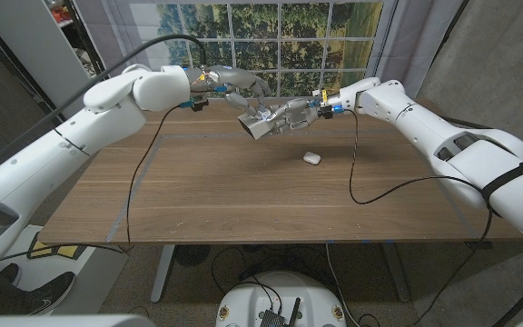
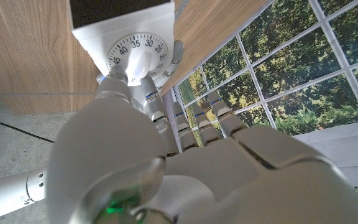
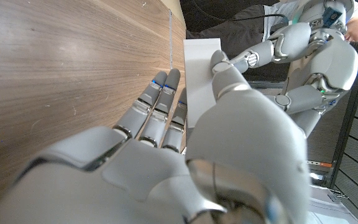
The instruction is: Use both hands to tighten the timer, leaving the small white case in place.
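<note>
I hold the timer (image 1: 260, 123) up off the worktop (image 1: 243, 195), my right hand (image 1: 291, 114) clamped round its body to steady it while my left hand's part-open fingers are at the dial knob (image 2: 140, 64); its long axis tilts, face toward my left, the small white case (image 1: 310, 158) lying apart below

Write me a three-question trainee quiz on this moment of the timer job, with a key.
1. True or false: the timer rests on the table.
2. Which hand holds the timer's body? A. left hand B. right hand
3. Fill in: the small white case lies on the ____.

Key: 1. False; it is held up above the table between both hands. 2. B; the left hand's fingers are at the dial. 3. Table, apart from both hands.
</note>
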{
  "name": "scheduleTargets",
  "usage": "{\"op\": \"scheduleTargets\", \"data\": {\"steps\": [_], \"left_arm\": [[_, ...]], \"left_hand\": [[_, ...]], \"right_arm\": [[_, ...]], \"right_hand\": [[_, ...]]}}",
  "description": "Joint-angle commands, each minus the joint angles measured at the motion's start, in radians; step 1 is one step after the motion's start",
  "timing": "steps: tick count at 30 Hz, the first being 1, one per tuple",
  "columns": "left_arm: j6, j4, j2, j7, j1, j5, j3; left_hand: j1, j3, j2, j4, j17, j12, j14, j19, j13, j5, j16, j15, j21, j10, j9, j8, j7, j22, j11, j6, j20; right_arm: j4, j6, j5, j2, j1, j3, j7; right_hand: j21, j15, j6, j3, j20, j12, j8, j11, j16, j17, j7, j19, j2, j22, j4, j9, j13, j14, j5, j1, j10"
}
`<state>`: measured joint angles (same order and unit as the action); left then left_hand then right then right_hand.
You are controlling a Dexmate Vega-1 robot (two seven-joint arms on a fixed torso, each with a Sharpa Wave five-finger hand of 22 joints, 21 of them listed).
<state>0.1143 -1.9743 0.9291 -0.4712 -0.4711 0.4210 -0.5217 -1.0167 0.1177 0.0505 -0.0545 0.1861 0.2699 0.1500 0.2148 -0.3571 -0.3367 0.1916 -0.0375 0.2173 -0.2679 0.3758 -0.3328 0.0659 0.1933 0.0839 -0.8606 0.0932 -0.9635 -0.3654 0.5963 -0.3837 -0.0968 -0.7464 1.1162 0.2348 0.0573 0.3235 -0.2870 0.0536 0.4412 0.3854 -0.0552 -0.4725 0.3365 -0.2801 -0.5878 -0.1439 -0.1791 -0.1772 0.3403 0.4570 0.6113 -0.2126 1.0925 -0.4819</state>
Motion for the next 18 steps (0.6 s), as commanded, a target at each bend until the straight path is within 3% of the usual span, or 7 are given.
{"op": "scheduleTargets", "data": {"steps": [1,10,18], "left_arm": [[0.008,0.001,0.005,-0.043,0.023,0.003,-0.010],[0.009,0.008,0.003,-0.086,0.055,0.012,-0.020],[0.032,0.030,-0.006,-0.108,0.071,0.002,-0.034]], "left_hand": [[-0.023,0.008,0.007,-0.009,0.001,-0.005,-0.004,-0.002,0.000,-0.009,0.001,-0.019,0.001,0.006,0.006,-0.003,0.005,0.002,-0.002,-0.005,0.007],[-0.039,0.010,0.021,-0.013,0.001,-0.011,-0.014,-0.004,0.002,-0.015,-0.002,-0.017,0.001,0.020,0.000,0.014,0.004,0.004,-0.008,0.014,0.018],[-0.059,0.010,0.023,-0.023,0.001,-0.014,-0.018,-0.008,0.004,-0.019,-0.003,-0.019,0.001,0.025,-0.005,0.027,0.022,0.004,-0.010,0.026,0.021]], "right_arm": [[-0.029,-0.013,0.015,-0.020,-0.013,0.001,-0.018],[-0.031,-0.014,0.023,-0.024,-0.019,0.005,-0.027],[-0.051,-0.026,0.038,-0.035,-0.031,0.014,-0.039]], "right_hand": [[0.000,0.170,0.168,0.003,0.069,-0.001,0.006,0.004,0.004,0.004,0.160,-0.006,-0.004,-0.002,0.041,0.009,0.005,0.010,-0.009,-0.013,-0.005],[-0.001,0.170,0.171,0.005,0.068,-0.002,0.005,0.004,0.006,0.005,0.160,-0.006,-0.004,-0.002,0.041,0.010,0.007,0.010,-0.009,-0.017,-0.006],[-0.002,0.170,0.173,0.005,0.068,-0.005,0.004,0.004,0.009,0.006,0.162,-0.005,-0.006,-0.002,0.042,0.010,0.009,0.011,-0.010,-0.019,-0.003]]}}
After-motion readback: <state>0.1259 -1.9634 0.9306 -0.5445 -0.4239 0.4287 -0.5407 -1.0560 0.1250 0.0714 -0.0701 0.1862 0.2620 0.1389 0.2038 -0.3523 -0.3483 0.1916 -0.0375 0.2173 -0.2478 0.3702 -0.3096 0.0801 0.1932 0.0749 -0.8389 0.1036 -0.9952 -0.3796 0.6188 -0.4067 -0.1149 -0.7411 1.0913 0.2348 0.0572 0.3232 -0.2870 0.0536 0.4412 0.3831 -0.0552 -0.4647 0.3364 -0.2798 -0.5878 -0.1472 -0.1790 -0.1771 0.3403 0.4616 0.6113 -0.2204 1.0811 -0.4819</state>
